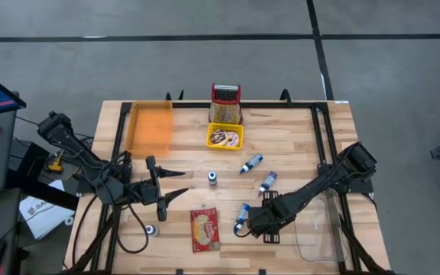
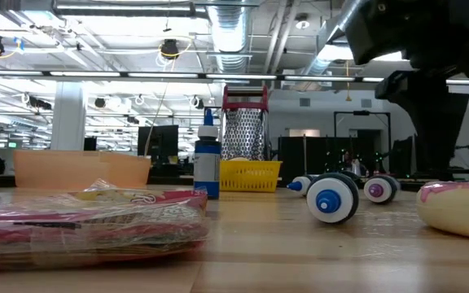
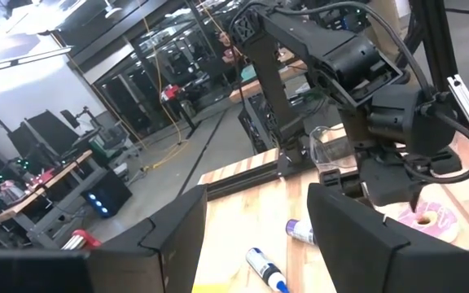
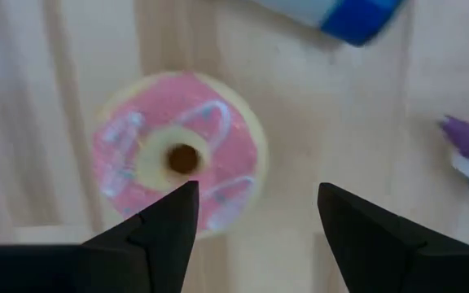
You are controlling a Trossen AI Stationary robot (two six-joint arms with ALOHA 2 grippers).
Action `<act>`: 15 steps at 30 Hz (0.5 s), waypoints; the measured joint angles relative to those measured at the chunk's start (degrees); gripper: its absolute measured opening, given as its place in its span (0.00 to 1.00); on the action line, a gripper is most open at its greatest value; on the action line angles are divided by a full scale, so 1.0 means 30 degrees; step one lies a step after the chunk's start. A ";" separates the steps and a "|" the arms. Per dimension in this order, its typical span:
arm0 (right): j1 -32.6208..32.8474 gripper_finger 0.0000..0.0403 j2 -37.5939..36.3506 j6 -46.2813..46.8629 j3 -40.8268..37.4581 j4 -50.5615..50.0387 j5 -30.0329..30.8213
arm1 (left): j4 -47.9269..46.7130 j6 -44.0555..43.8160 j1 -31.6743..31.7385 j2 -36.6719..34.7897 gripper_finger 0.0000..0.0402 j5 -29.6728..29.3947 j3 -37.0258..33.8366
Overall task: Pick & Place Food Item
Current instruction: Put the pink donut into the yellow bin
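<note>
A pink-iced donut [image 4: 177, 159] with white stripes lies flat on the wooden table near its front right; it also shows in the low view [image 2: 461, 207] and the left wrist view [image 3: 430, 221]. My right gripper [image 4: 255, 203] points down over it, open; the donut sits off to one side of the gap, under one fingertip, and the two look apart. In the high view that gripper [image 1: 260, 224] covers the donut. My left gripper [image 1: 178, 186] waits open and level at the table's left middle, holding nothing.
A red snack packet [image 1: 204, 229] lies at the front middle. Blue-capped bottles [image 1: 251, 163] [image 1: 267, 182] [image 1: 241, 216] lie near my right gripper, and one [image 1: 212, 177] stands upright. A yellow basket [image 1: 224, 137], grater [image 1: 225, 103], orange tray [image 1: 150, 126] and clear container [image 1: 319, 229] stand around.
</note>
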 joint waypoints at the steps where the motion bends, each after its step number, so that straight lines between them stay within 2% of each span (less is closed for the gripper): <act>1: 0.0000 0.61 0.0000 0.0013 0.0000 0.0323 -0.0099 | -0.0007 -0.0048 0.0000 0.0000 0.52 0.0003 0.0000; 15: -0.0124 0.61 0.0007 0.0793 -0.0053 0.1568 -0.0447 | -0.0007 -0.0097 0.0000 0.0000 0.52 0.0026 0.0007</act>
